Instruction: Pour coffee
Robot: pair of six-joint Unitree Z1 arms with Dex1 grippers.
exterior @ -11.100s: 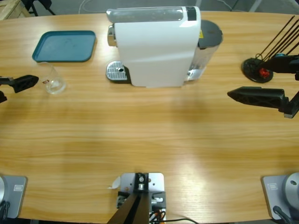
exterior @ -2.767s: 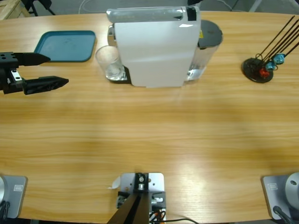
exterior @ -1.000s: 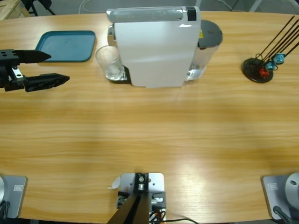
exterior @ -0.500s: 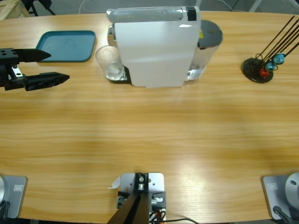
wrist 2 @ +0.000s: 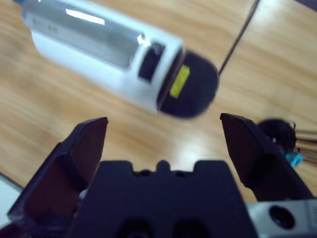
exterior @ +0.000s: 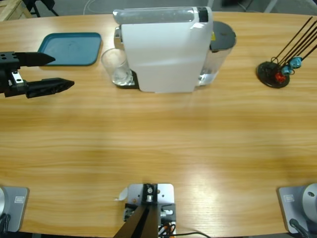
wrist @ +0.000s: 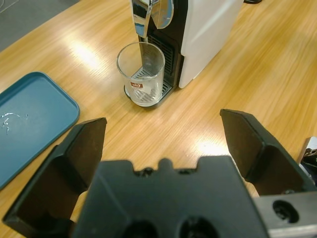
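Desk [exterior: 158, 144]: long, wood, carries all items.

Machine [exterior: 166, 47]: white body, silver top strip, black rear w/ dark round tank lid at its right end. Sits at desk's far middle. Silver spout over the drip grille at its left end, per left wrist view [wrist: 205, 29]. Right wrist view shows it from above, blurred [wrist 2: 111, 57].

Tray [exterior: 69, 48]: teal, rounded corners, far left of desk, just left of the glass, apart from it. Also in left wrist view [wrist: 29, 124], a few clear droplets on it.

Left gripper [exterior: 52, 72]: enters from left edge, fingers [exterior: 49, 87] spread wide, nothing between them. One finger lies over tray's near-left corner, the other over bare desk. Points toward the glass, well short of it. Left wrist view [wrist: 163, 144] confirms wide gap, glass centred ahead.

Right gripper [wrist 2: 166, 144]: only in its own wrist view; fingers [wrist 2: 250, 153] wide apart, holding nothing, high over bare desk.

Stand [exterior: 272, 73]: black round base, thin black rods leaning up-right, small blue and red bits at base. Far right of desk.

Glass [exterior: 116, 65]: clear, upright, small red mark on side [wrist: 141, 72]. Stands on the grille, directly under spout.

Coffee: cannot make out any in the glass; bottom looks clear, grille visible through it.
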